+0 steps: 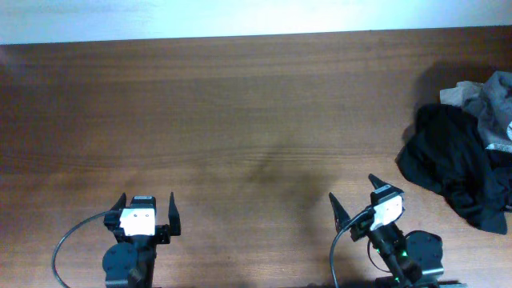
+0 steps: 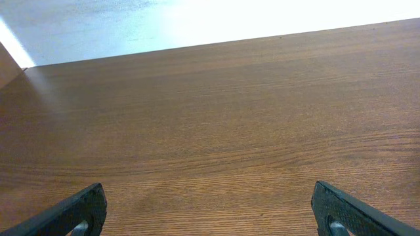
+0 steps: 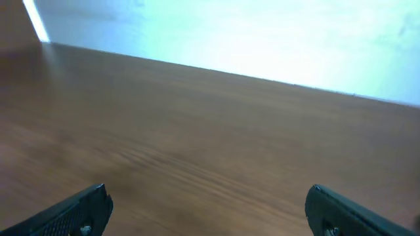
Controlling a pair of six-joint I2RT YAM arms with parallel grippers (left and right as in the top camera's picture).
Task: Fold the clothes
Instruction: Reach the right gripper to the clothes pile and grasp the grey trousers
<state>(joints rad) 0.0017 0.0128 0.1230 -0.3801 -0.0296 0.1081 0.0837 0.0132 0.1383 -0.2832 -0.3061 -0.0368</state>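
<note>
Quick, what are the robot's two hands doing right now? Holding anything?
Left gripper: open, holding nothing.
Right gripper: open, holding nothing.

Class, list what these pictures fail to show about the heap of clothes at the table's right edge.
Overhead: the grey-olive garment is cut off by the right edge and crumpled against the black garment, so its full shape is unclear.
Overhead: the black garment also runs off that edge.
Both wrist views: the heap lies outside the frame, and the right one is blurred.
</note>
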